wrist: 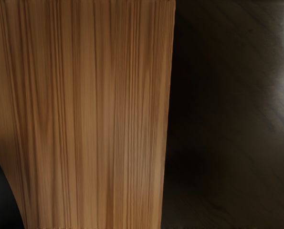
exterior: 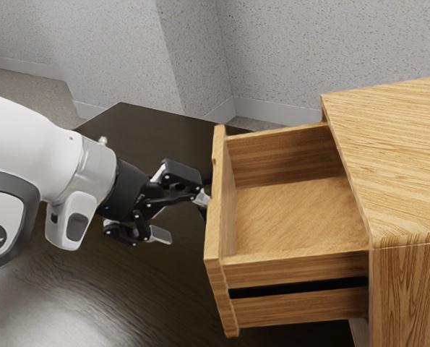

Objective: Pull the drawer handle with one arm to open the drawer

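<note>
The wooden drawer (exterior: pixel 294 217) stands pulled well out of the cabinet (exterior: pixel 395 166), and its inside is bare. Its front panel (exterior: pixel 213 238) faces my gripper (exterior: pixel 181 215) in the exterior view. My gripper is just off the panel's outer face, on the exterior view's left, and it is open. One fingertip (exterior: pixel 201 196) is close to the panel and the other (exterior: pixel 160 235) hangs farther back. The handle is hidden behind the panel's edge. In the wrist view the wood-grained drawer front (wrist: pixel 84 114) is right before my hand.
The cabinet stands on a dark glossy surface (exterior: pixel 128 303), which also appears beside the drawer front as a dark floor (wrist: pixel 227 119). A lower part of the open drawer's side sits under a dark slot. Grey walls meet in a corner behind.
</note>
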`<move>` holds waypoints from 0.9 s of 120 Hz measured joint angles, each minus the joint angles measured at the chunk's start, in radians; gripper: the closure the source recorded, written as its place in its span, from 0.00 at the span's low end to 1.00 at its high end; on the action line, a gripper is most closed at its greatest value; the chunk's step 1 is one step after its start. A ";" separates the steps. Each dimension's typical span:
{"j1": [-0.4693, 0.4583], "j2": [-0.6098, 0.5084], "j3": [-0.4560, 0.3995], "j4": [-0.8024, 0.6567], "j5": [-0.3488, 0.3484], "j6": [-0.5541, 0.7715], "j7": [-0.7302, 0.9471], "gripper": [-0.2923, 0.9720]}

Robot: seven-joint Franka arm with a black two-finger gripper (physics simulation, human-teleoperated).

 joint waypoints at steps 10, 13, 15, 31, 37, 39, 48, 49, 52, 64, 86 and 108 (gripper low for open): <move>0.004 -0.022 0.000 -0.003 0.000 -0.004 0.000 0.25; 0.005 -0.031 0.000 -0.002 0.001 -0.005 0.000 0.25; 0.005 -0.036 0.000 0.000 0.001 -0.005 -0.001 0.25; 0.006 -0.079 -0.004 0.011 0.001 -0.014 -0.002 0.24; 0.006 -0.083 -0.014 0.042 0.002 -0.028 -0.007 0.24; 0.007 -0.083 -0.017 0.058 0.003 -0.035 -0.011 0.24; 0.038 -0.077 -0.032 0.143 0.010 -0.093 -0.042 0.24; 0.044 -0.075 -0.034 0.153 0.010 -0.102 -0.048 0.24; 0.059 -0.069 -0.037 0.180 0.012 -0.130 -0.066 0.23; 0.099 -0.023 -0.061 0.307 0.052 -0.289 -0.178 0.23; 0.119 0.267 -0.070 0.720 0.140 -0.685 -0.458 0.23; 0.204 0.439 -0.065 0.921 0.186 -0.961 -0.695 0.23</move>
